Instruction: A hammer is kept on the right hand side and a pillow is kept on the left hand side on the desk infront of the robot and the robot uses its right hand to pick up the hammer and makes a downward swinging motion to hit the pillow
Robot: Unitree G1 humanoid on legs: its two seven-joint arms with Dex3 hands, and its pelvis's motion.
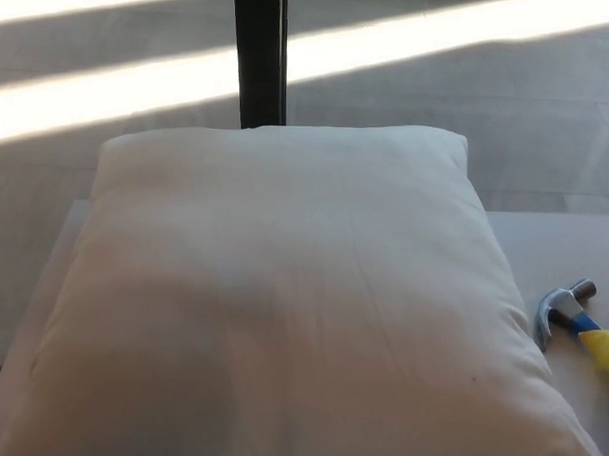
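Observation:
A large white pillow [282,297] fills most of the head view, lying flat on the white desk [574,247]. To its right, at the picture's right edge, lies a claw hammer [571,319] with a steel head, a blue neck and a yellow handle that runs out of frame. The hammer's head sits close beside the pillow's right edge. Neither of my hands shows in this view.
A black post [258,56] stands upright behind the pillow's far edge. Beyond the desk lies grey floor crossed by bright bands of sunlight [109,91]. A strip of bare desk shows to the right of the pillow.

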